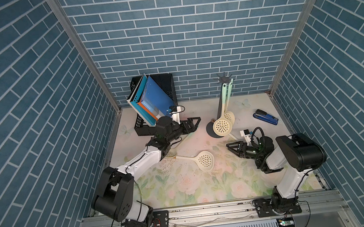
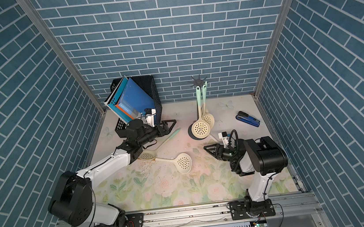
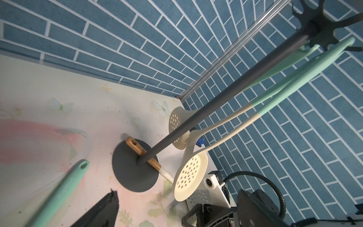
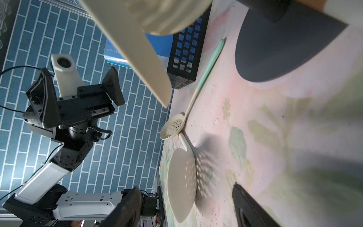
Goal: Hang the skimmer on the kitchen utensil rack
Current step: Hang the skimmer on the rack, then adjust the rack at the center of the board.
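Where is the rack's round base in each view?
Top view: base right of centre, partly covered by hanging skimmer bowl.
Top view: same place.
Left wrist: lower middle.
Right wrist: upper right.
Shared landmark: the lying mint-handled skimmer.

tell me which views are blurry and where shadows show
right wrist view: the nearest cream skimmer is blurred; the lying skimmer throws a dotted shadow on the mat. left wrist view: mat smeared at one side, rack pole crisp. both top views: sharp, evenly lit.

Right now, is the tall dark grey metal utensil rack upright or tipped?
Upright: the rack's round base lies flat on the table; skimmers hang from its hooks.
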Robot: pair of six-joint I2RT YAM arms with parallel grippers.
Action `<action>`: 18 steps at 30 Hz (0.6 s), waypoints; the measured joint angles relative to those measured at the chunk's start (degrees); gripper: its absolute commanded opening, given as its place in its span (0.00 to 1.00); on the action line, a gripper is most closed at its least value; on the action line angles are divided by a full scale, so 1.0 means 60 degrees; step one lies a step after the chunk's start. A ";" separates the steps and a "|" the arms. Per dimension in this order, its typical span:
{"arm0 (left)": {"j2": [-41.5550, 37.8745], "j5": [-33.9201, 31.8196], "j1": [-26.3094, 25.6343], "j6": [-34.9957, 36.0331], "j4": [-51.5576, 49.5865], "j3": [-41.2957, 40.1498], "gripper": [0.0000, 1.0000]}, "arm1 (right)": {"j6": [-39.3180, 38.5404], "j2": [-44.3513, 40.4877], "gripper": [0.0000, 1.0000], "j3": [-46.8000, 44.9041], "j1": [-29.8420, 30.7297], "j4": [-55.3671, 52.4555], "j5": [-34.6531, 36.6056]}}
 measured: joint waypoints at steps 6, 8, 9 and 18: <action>0.0954 0.0138 -0.0007 0.0146 -0.0011 0.0925 1.00 | -0.0135 -0.0838 0.88 -0.0692 -0.0175 -0.0069 0.0481; 0.1144 0.0168 -0.0007 0.0226 -0.0018 0.1209 1.00 | -0.0160 -0.1202 0.89 -0.0725 -0.0248 -0.0146 0.0583; 0.1249 0.0178 -0.0007 0.0273 -0.0029 0.1384 1.00 | -0.0160 -0.1475 0.95 -0.0729 -0.0280 -0.0280 0.0652; 0.1792 0.0248 -0.0007 0.1075 -0.0273 0.2626 1.00 | -0.0918 -0.6247 0.99 -0.0674 -0.0339 -0.4663 0.1555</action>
